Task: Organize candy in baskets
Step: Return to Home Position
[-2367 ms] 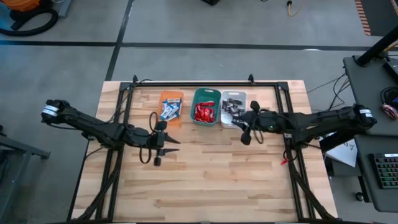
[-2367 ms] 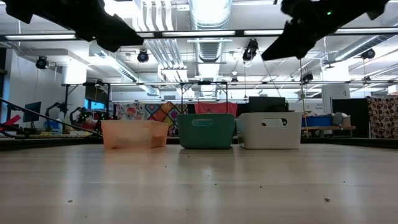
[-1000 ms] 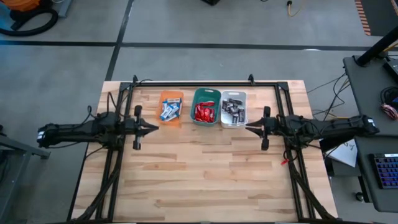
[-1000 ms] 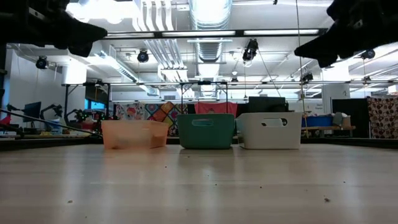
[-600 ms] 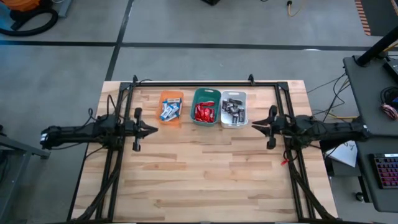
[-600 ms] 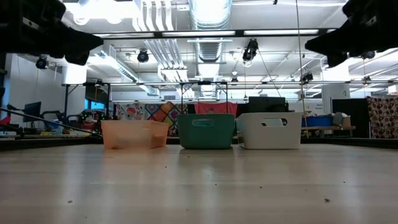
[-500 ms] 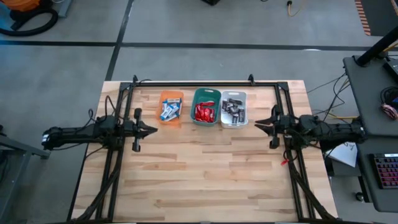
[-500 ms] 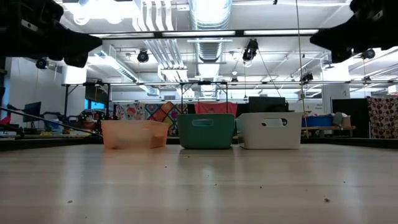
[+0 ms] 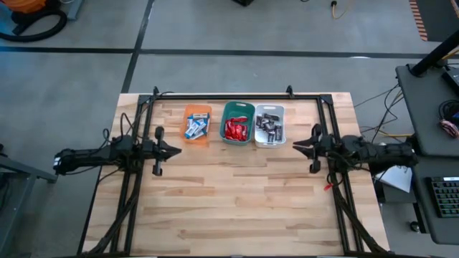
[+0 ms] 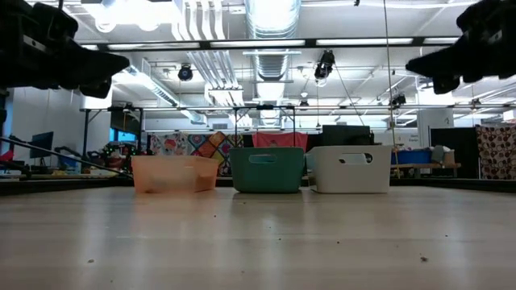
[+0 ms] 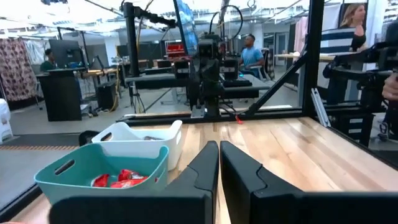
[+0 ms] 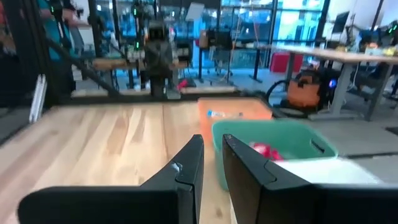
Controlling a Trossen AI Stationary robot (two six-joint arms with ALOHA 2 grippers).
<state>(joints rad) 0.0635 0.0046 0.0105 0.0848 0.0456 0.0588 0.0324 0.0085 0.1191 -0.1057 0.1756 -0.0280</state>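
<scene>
High cam: straight down from well above, whole table (image 9: 237, 208) plus floor (image 9: 72, 72) around it. Low cam: tabletop height, level across the wood toward the room (image 10: 258, 48) behind. Wrist cams: low over the table, facing inward from opposite sides. Shared by all four: teal basket (image 9: 238, 104).

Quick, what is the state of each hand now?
Left hand: closed, empty.
Right hand: closed, empty.

In low view, the white basket (image 10: 350, 169) hides its candy (image 9: 270, 126).
</scene>
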